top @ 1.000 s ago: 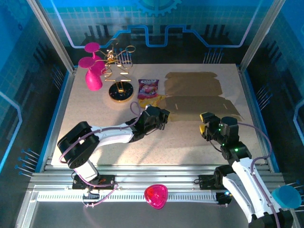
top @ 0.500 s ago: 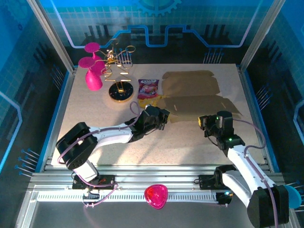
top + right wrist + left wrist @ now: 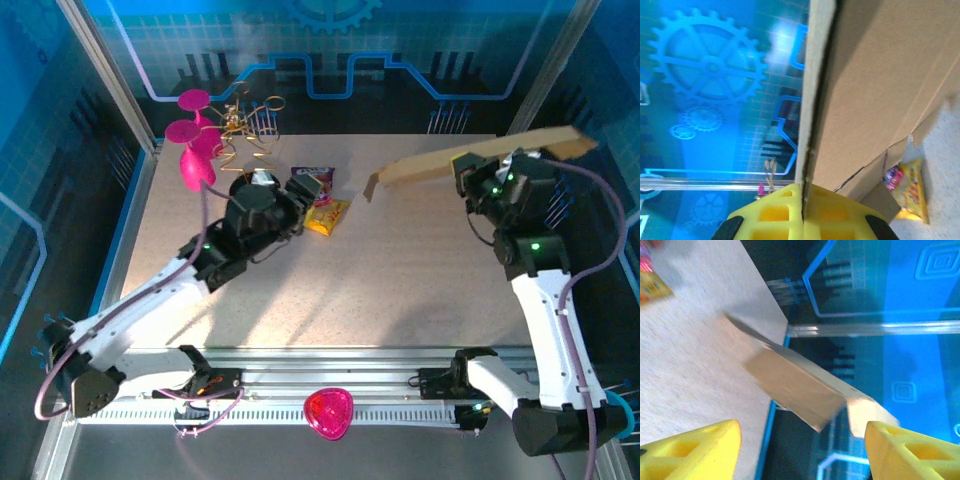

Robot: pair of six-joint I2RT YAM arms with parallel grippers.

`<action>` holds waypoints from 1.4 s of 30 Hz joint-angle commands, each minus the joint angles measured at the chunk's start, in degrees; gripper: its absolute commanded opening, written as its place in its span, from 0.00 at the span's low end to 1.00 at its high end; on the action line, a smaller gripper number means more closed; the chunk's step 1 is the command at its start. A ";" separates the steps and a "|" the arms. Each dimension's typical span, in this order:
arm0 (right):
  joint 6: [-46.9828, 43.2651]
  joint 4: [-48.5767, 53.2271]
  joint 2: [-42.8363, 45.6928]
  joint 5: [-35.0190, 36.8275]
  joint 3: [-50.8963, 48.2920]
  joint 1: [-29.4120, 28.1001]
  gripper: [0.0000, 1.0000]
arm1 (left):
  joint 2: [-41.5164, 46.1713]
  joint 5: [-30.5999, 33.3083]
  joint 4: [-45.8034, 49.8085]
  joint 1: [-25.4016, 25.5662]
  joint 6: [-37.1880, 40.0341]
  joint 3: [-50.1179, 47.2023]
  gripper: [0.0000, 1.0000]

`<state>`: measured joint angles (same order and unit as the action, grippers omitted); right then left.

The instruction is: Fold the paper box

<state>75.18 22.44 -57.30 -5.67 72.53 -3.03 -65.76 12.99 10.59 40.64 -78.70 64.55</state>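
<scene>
A speckled beige table point(image 3: 400, 290) sits inside blue-lit walls printed with gears. The box point(image 3: 440, 165) hangs tilted in the air to the right of the yellow packet point(image 3: 328, 216), its edge clamped by the right gripper point(image 3: 803, 200). The left gripper point(image 3: 303, 192), fingers apart, is just left of the packet, whose print is unreadable.

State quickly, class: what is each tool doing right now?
Left tool: open, holding nothing.
Right tool: closed on the paper box.

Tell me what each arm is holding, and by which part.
The right gripper pinches the paper box by one edge, raised off the table. The left gripper, fingers open, holds nothing.
</scene>
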 commanded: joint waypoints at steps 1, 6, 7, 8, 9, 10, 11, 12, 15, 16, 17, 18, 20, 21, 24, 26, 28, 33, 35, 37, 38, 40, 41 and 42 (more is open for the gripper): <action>-3.95 14.12 -0.55 2.86 11.19 0.31 0.00 | 2.92 6.06 17.46 -2.06 7.63 2.93 0.66; -3.33 22.82 -2.90 3.76 24.88 -0.83 0.00 | 7.82 6.91 23.25 -5.36 8.07 2.71 0.65; -2.53 22.79 -3.75 3.46 26.27 -1.24 0.00 | 8.61 7.02 23.75 -5.76 8.08 2.45 0.64; -0.86 23.46 -5.57 2.70 28.22 -1.84 0.00 | 9.09 6.98 24.33 -6.11 8.04 2.33 0.64; 1.05 24.03 -7.34 1.63 29.33 -2.26 0.00 | 9.44 6.99 25.04 -6.30 7.97 2.29 0.64; 3.30 24.12 -9.44 0.12 29.76 -2.93 0.00 | 9.67 6.98 25.60 -6.60 7.78 2.35 0.64; 5.70 24.36 -11.52 -0.34 29.95 -4.19 0.00 | 9.77 6.76 26.07 -6.70 7.63 2.54 0.64; 7.98 24.45 -13.50 -0.39 29.76 -5.46 0.00 | 9.71 6.62 26.63 -6.88 7.52 2.87 0.64; 13.81 20.52 -19.83 0.95 27.35 -9.57 0.00 | 8.63 5.89 29.52 -7.23 7.57 5.33 0.64; 15.58 18.88 -22.20 1.64 26.28 -10.25 0.00 | 7.94 5.28 30.86 -7.49 7.65 6.38 0.64; 17.41 15.96 -24.51 1.11 24.58 -10.58 0.00 | 7.38 4.56 31.84 -7.74 7.75 7.24 0.64; 19.40 12.89 -26.85 -0.34 23.04 -10.62 0.00 | 6.94 4.06 32.39 -7.77 8.04 7.87 0.64; 23.38 7.84 -31.70 -3.48 21.38 -11.02 0.00 | 6.27 2.36 33.22 -8.07 7.97 8.68 0.64; 24.09 6.58 -33.49 -4.27 21.42 -11.38 0.00 | 6.12 1.56 33.13 -8.18 8.04 8.75 0.64; 24.58 3.83 -36.56 -4.67 21.23 -12.55 0.00 | 5.48 -0.80 32.63 -8.41 8.38 9.23 0.64; 24.16 2.17 -37.25 -4.85 20.42 -13.18 0.00 | 4.70 -3.16 30.90 -8.88 8.22 9.24 0.64; 23.87 1.66 -37.51 -5.39 19.35 -13.39 0.00 | 3.46 -5.85 27.97 -9.60 7.85 9.54 0.64; 24.75 -1.83 -36.40 -6.02 14.56 -13.33 0.00 | -4.19 -11.42 22.99 -11.92 8.75 14.64 0.60; 24.75 -2.50 -35.97 -6.25 13.49 -13.40 0.00 | -8.25 -13.18 20.83 -12.74 9.43 17.76 0.54; 24.79 -2.84 -35.37 -6.58 12.46 -13.38 0.00 | -12.43 -14.34 19.98 -13.25 10.51 21.71 0.51; 24.84 -2.92 -35.03 -6.67 12.04 -13.37 0.00 | -14.37 -15.03 19.93 -13.39 10.81 23.69 0.51; 25.06 -3.23 -34.18 -6.63 10.81 -13.38 0.00 | -18.71 -16.67 20.10 -13.58 11.92 28.42 0.51; 25.19 -3.27 -33.59 -6.39 10.27 -13.38 0.00 | -20.79 -17.44 21.27 -13.62 12.45 30.68 0.51; 25.40 -3.43 -33.28 -6.35 9.93 -13.34 0.00 | -22.67 -18.12 22.43 -13.57 12.57 32.62 0.50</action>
<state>99.22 21.28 -93.76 -11.20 83.57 -16.08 -85.17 -0.67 32.95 27.35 -68.79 92.14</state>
